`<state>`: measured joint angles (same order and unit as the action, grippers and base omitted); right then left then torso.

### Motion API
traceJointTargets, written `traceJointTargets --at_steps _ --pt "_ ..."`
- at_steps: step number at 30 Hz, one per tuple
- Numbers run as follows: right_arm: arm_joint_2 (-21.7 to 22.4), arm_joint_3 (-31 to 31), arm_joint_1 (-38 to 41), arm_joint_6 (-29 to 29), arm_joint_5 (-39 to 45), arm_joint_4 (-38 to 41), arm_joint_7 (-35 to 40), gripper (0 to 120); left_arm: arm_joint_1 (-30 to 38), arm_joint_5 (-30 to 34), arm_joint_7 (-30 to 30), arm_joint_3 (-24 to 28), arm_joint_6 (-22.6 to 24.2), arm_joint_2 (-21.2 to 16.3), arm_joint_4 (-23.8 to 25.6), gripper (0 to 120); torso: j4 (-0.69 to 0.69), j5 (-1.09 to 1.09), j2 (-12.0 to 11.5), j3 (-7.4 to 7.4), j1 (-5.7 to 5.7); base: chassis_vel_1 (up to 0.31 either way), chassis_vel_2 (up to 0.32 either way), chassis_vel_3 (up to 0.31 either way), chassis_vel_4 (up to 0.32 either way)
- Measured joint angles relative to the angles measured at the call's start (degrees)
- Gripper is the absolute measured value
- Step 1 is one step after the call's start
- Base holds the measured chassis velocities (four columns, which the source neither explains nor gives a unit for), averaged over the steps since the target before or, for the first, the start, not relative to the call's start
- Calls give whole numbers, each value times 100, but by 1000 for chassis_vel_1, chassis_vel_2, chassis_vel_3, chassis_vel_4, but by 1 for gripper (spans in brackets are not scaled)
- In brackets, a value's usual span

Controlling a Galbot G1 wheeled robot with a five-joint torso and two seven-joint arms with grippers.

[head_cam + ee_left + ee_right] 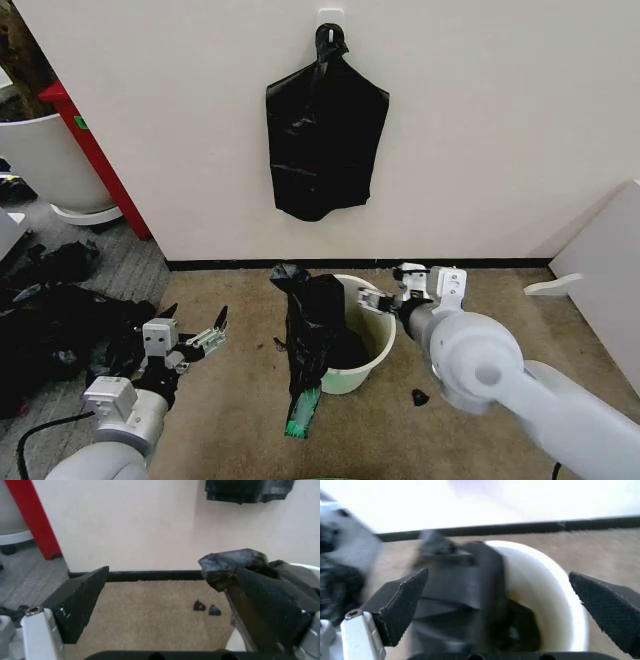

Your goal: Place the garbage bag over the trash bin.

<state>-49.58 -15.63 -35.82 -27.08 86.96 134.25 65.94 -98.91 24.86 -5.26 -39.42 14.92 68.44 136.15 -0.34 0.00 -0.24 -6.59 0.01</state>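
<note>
On tan carpet before a cream wall where a knotted bunch of black bags hangs, the trash bin stands with the garbage bag draped over its left rim, the wide-open, empty right gripper above it and the wide-open, empty left gripper apart.

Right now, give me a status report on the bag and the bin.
Left gripper open, raised, off to the left of bin. Right gripper open at bin rim. Glossy black plastic garbage bag draped over one side of cream-white round trash bin, not around it.
</note>
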Motion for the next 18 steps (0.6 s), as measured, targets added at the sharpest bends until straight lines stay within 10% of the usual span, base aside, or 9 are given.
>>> traceJointTargets --at_steps 18 --pt "-1604 -1477 601 -198 -818 -986 407 100 -74 55 -11 -290 -20 -13 -30 100 0 -1 0 -1 1 0 0 0 0"
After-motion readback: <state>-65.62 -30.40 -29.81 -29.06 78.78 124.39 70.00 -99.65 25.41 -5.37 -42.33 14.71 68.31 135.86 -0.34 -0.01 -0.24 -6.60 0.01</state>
